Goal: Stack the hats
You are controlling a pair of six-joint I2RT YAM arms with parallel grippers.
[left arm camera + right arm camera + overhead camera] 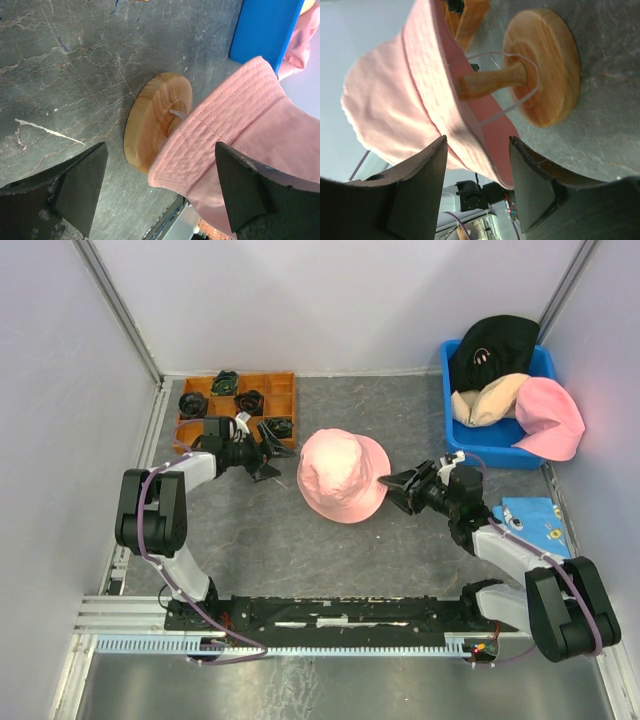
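A pink hat (343, 475) sits on a wooden stand in the middle of the table. The left wrist view shows its brim (240, 110) over the stand's round base (157, 120). The right wrist view shows the hat (395, 100), the stem (490, 80) and the base (545, 65). My left gripper (272, 453) is open just left of the hat. My right gripper (398, 486) is closing just right of it, with the brim's edge in line between its fingers (420, 180). A black hat (492, 345), a beige hat (485, 400) and a second pink hat (550, 415) lie in the blue bin (455, 435).
An orange divided tray (280, 390) with dark coiled bundles stands at the back left, close behind my left gripper. A light blue patterned sheet (535, 520) lies by the right arm. White walls close in both sides. The blue bin's wall (265, 30) shows beyond the hat.
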